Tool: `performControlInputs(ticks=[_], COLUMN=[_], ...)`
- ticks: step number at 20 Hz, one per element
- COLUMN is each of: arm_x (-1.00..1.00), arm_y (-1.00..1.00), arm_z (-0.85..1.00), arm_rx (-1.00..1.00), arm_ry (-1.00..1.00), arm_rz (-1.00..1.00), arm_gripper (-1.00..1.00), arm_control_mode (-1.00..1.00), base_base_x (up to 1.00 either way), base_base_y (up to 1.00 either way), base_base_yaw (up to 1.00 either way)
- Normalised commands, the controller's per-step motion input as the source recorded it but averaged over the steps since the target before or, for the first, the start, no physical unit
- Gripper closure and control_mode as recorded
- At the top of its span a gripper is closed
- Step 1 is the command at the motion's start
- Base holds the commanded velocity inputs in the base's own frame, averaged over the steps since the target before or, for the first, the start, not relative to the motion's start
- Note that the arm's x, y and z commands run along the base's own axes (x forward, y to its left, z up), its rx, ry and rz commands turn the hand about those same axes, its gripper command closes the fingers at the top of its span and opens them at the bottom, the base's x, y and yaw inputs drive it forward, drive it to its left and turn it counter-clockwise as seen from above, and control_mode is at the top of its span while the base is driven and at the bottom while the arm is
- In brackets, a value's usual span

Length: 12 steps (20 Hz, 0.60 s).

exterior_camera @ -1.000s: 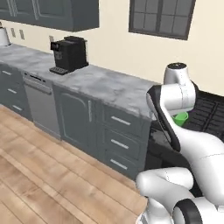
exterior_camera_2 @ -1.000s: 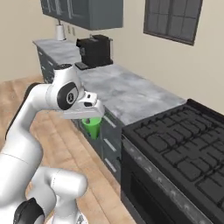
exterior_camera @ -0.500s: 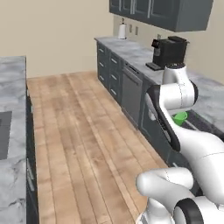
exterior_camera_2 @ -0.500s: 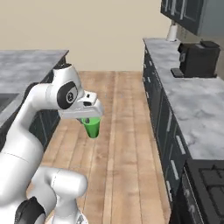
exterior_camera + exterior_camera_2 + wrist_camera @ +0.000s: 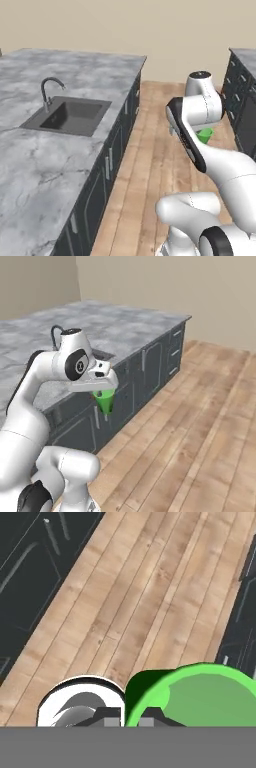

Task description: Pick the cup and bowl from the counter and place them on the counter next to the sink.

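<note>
One cup (image 5: 105, 400), one sink (image 5: 67, 116) with one faucet (image 5: 49, 91) and two counters (image 5: 35, 165) are in view. The arm is bent at the elbow, its hand level above the wood floor (image 5: 200, 431), and the gripper (image 5: 104, 392) is clamped on the cup, which hangs below it. Sink and its counter lie off to the gripper's left, well apart from it.

The sink (image 5: 67, 116) is set into one counter (image 5: 35, 165) near its right edge; the cup (image 5: 204, 135) is seen above the wooden floor (image 5: 145, 165).
</note>
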Motion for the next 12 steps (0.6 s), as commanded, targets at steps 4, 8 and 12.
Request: performControlInputs(ticks=[4, 8, 12], arm_x=[0.00, 0.00, 0.00], arm_y=[0.00, 0.00, 0.00], arm_z=[0.00, 0.00, 0.00], arm_rx=[0.00, 0.00, 0.00], arm_ry=[0.00, 0.00, 0.00], arm_rz=[0.00, 0.00, 0.00], arm_gripper=[1.00, 1.00, 1.00], arm_control_mode=[1.00, 1.00, 1.00], base_base_x=[0.42, 0.68, 0.05], base_base_y=[-0.26, -0.80, -1.00], base_base_yaw=[0.62, 0.44, 0.41])
